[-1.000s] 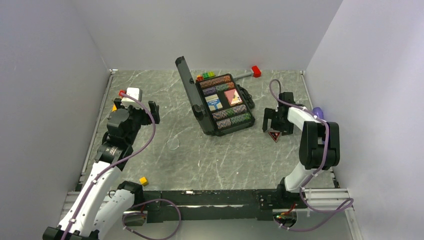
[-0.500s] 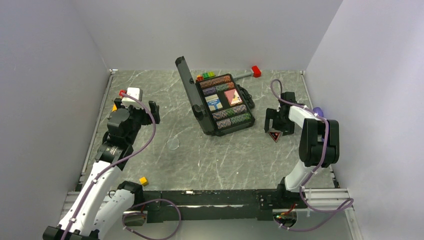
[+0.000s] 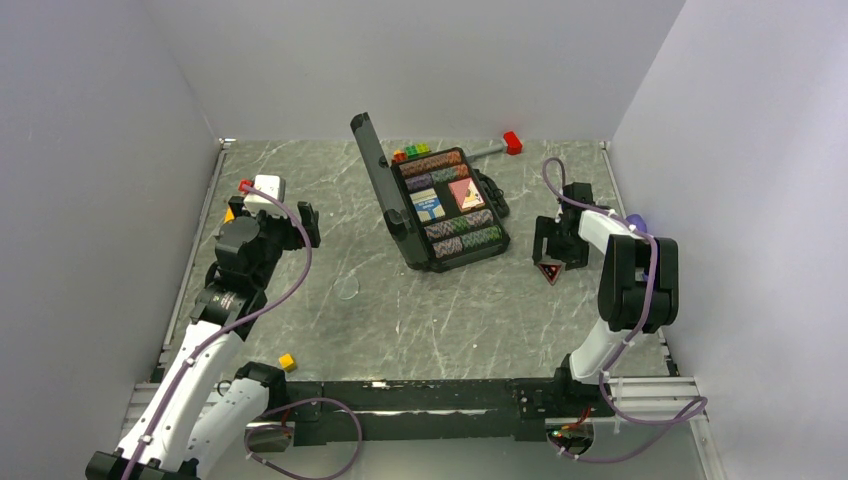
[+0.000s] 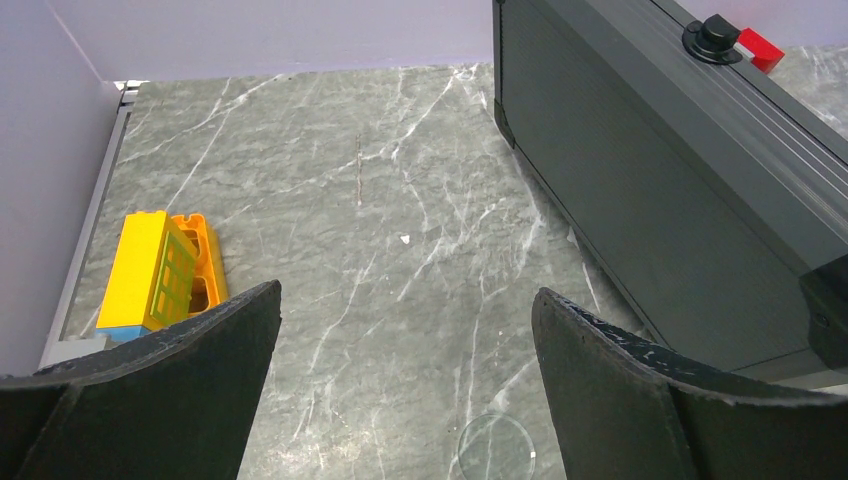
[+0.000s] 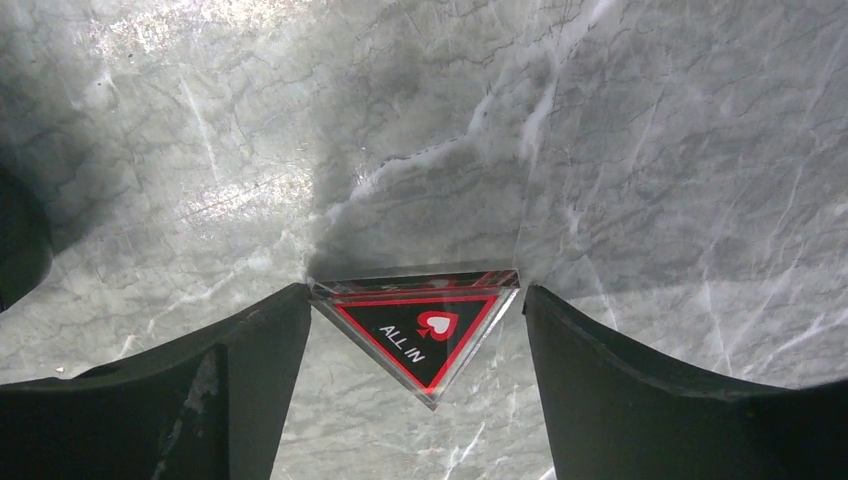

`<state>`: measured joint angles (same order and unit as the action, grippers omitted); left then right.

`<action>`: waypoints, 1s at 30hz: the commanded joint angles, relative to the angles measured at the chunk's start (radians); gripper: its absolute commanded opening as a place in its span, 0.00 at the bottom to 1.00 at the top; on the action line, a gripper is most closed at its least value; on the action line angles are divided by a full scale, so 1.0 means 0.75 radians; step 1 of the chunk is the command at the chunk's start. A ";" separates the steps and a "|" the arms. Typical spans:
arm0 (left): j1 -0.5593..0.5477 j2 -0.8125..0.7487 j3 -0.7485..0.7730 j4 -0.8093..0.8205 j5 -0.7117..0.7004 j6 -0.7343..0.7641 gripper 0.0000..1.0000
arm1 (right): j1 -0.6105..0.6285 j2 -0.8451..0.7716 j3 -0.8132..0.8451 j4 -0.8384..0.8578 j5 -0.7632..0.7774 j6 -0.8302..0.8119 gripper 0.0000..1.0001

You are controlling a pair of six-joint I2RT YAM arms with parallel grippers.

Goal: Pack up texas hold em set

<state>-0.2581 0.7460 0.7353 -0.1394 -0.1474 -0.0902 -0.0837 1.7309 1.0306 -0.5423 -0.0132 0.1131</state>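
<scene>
The black briefcase [image 3: 440,205] lies open mid-table, its lid [image 3: 375,170] standing up on the left; rows of striped chips and two card decks fill the tray. A clear triangular marker [image 3: 548,271] with a black and red "ALL IN" face [image 5: 425,335] lies flat right of the case. My right gripper [image 5: 415,300] straddles it, open; the left finger [image 5: 260,340] touches one corner, the right finger stands just off the other. My left gripper [image 4: 405,295] hangs wide open over bare table left of the case, facing the lid's back [image 4: 680,180].
A yellow and orange brick [image 4: 160,270] lies by the left wall. A clear disc [image 4: 497,447] rests on the table below the left gripper. A red block [image 3: 512,141] and small coloured bricks [image 3: 411,153] sit behind the case. A yellow cube [image 3: 287,362] lies near the front.
The right gripper's jaws have narrowed around the triangular marker and shifted slightly right. The left arm has not moved.
</scene>
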 commanded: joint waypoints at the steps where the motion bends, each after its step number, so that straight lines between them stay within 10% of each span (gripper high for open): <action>1: 0.005 -0.009 0.048 0.037 0.002 0.002 0.99 | -0.007 0.031 0.019 -0.008 -0.039 -0.014 0.80; 30: 0.006 -0.009 0.050 0.032 -0.004 0.004 0.99 | 0.057 -0.177 0.094 -0.111 -0.044 0.001 0.49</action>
<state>-0.2581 0.7460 0.7353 -0.1398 -0.1478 -0.0898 -0.0608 1.6642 1.0389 -0.5846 -0.0357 0.1055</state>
